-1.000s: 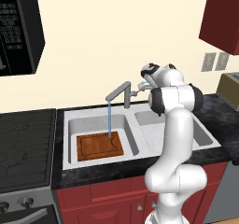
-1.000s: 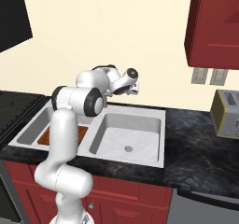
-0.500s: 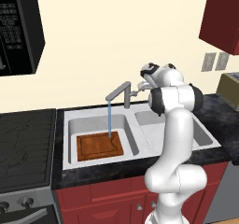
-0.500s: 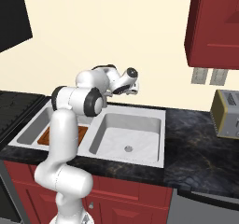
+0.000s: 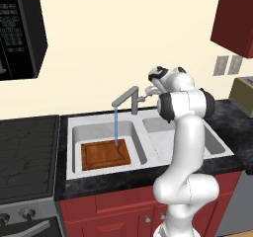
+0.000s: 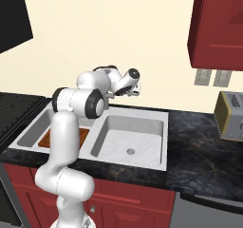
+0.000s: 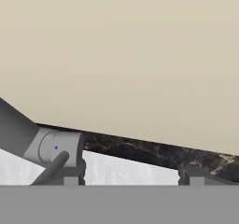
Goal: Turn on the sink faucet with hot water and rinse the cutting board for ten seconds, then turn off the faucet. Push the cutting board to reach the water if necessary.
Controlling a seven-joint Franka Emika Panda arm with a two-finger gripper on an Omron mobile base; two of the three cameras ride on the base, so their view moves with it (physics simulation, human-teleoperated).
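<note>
We see the cutting board (image 5: 105, 154) flat in the sink's (image 5: 74, 132) left basin, the water (image 5: 115, 126) landing on its back edge. Behind, the sink faucet (image 5: 127, 98) runs, and our gripper (image 5: 149, 90) hovers by its lever, jaws spread apart.

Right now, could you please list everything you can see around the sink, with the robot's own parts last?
sink faucet: one, grey metal, behind the divider between the basins, spout over the left basin.
water: one thin light-blue stream, falling from the spout onto the board.
cutting board: one, reddish-brown, flat in the left basin.
sink: one, white-grey, two basins, set in the counter.
counter: one, black speckled.
stove: one, black, left of the sink.
microwave: one, black, above the stove.
toaster: one, right end of the counter.
wall outlets: two, grey.
cabinets: dark red, above and below.
hand: one, white, at the faucet's side lever.
</note>
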